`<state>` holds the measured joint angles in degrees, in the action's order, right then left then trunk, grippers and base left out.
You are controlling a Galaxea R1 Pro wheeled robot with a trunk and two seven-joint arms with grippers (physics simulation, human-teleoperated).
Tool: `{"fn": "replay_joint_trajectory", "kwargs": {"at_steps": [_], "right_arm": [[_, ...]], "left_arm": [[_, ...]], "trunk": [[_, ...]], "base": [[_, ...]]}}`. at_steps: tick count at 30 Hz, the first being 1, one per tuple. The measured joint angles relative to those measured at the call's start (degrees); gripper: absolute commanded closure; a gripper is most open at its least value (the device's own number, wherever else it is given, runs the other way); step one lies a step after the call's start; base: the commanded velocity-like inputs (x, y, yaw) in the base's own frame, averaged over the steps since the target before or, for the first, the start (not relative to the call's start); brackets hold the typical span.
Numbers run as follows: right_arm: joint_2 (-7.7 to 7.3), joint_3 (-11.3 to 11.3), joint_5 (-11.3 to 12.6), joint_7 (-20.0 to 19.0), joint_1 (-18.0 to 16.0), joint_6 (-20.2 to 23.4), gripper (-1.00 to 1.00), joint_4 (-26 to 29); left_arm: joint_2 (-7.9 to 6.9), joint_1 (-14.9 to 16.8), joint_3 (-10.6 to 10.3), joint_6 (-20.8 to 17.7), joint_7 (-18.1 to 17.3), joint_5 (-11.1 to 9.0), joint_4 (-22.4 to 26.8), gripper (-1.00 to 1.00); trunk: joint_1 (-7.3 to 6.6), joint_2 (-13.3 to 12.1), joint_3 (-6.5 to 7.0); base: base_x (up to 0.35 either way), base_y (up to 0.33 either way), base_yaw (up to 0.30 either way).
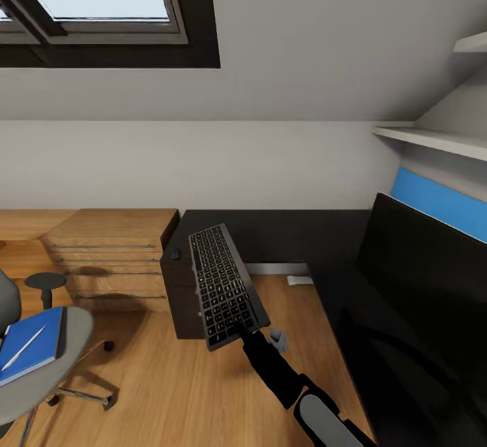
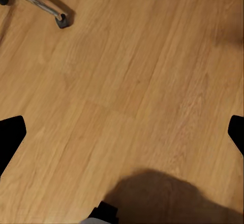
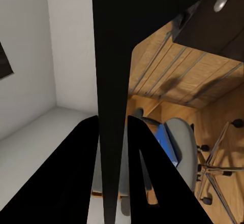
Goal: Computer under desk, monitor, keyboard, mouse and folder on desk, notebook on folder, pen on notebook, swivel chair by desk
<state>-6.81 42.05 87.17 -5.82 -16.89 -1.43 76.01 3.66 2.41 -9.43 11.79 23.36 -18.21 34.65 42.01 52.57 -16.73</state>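
Observation:
My right gripper [image 1: 249, 331] is shut on the near end of the keyboard [image 1: 222, 286], held tilted above the floor in front of the black desk [image 1: 270, 234]. In the right wrist view the keyboard [image 3: 109, 82] runs edge-on between the fingers [image 3: 76, 178]. The monitor [image 1: 423, 271] stands on the desk's right wing. A small dark object, perhaps the mouse [image 1: 174, 253], lies at the desk's left corner. The swivel chair [image 1: 51, 366] carries the blue folder [image 1: 30, 352] with the white pen [image 1: 24, 348] on it. My left gripper [image 2: 122, 132] is open over bare floor. Computer and notebook are out of view.
Light wooden drawers [image 1: 111, 257] stand left of the desk's dark drawer unit [image 1: 182, 298]. The chair's caster [image 2: 62, 21] is near the left gripper. White shelves [image 1: 433, 139] and a blue panel [image 1: 439, 203] sit on the right wall. A small white item [image 1: 298, 280] lies under the desk.

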Motion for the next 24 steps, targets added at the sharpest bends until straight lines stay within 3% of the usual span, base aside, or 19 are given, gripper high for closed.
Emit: {"fn": "replay_joint_trajectory", "kwargs": {"at_steps": [24], "right_arm": [[-0.04,0.0,-0.1,-0.1,0.0,-0.1,1.0,-0.1]], "left_arm": [[0.0,0.0,0.0,0.0,0.0,0.0,0.0,-1.0]], "trunk": [[0.0,0.0,0.0]], "base": [[0.321,0.156,0.0]]}}
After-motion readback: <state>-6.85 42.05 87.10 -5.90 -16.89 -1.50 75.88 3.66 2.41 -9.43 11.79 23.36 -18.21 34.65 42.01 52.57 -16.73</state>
